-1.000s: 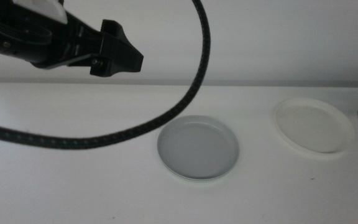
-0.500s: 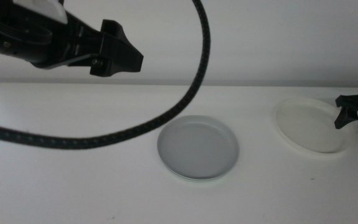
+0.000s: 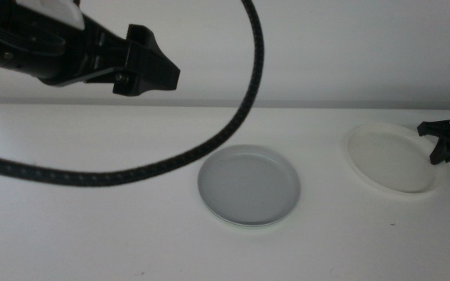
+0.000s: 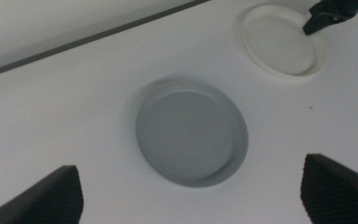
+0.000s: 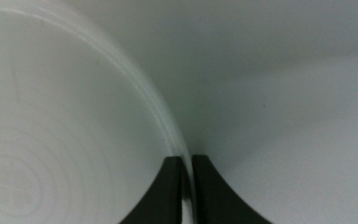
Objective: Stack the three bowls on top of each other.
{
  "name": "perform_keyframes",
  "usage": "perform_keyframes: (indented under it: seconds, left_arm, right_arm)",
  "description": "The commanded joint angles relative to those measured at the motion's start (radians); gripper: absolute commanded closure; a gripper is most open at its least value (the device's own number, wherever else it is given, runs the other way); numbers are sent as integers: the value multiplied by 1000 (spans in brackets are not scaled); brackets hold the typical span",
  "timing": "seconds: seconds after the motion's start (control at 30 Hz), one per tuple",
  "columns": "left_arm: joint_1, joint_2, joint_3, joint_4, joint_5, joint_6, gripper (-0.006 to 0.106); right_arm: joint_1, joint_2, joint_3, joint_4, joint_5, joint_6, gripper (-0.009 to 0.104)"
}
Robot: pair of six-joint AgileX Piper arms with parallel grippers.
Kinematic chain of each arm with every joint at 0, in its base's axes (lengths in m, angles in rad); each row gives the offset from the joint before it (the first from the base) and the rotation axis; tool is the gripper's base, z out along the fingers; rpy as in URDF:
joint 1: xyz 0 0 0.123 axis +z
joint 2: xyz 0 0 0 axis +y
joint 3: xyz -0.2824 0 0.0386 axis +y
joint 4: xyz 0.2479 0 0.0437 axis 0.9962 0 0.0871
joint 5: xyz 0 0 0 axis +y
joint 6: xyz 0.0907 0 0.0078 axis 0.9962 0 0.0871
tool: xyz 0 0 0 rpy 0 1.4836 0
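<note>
A white table (image 3: 92, 226) runs back to a pale wall. The left gripper (image 4: 191, 193) hangs high over the table's middle, jaws spread wide. Below it the grey bowl (image 3: 248, 186) sits on the table. The white bowl (image 3: 391, 158) lies towards the right edge. The right gripper (image 5: 187, 186) pinches its rim.

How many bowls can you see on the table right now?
2: a grey bowl at table centre, and a white bowl to its right, rim between the right gripper jaws.
</note>
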Motion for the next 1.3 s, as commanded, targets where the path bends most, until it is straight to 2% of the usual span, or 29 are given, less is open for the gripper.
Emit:
perform_keyframes:
  seconds: [0.0, 0.2, 0.4, 0.57, 0.97, 1.1, 1.27]
  left_arm:
    - [4, -1, 1, -2, -11, -6, 7]
    - [4, -1, 1, -2, -11, -6, 7]
    - [4, -1, 1, -2, -11, -6, 7]
    - [4, -1, 1, -2, -11, -6, 7]
    - [4, -1, 1, -2, -11, -6, 7]
    - [4, -1, 1, -2, -11, -6, 7]
    - [4, -1, 1, -2, -11, -6, 7]
  right_arm:
    - [1, -18, -1, -7, -10, -26, 97]
    - [20, -201, -1, 40, 64, -29, 97]
    - [83, -294, 1, 130, 141, -69, 97]
    - [209, -296, 1, 136, 148, -67, 97]
    - [537, -235, 1, 146, 16, 1, 97]
    - [587, -199, 1, 139, 6, 5, 97]
    - [602, -192, 3, 83, 12, 33, 97]
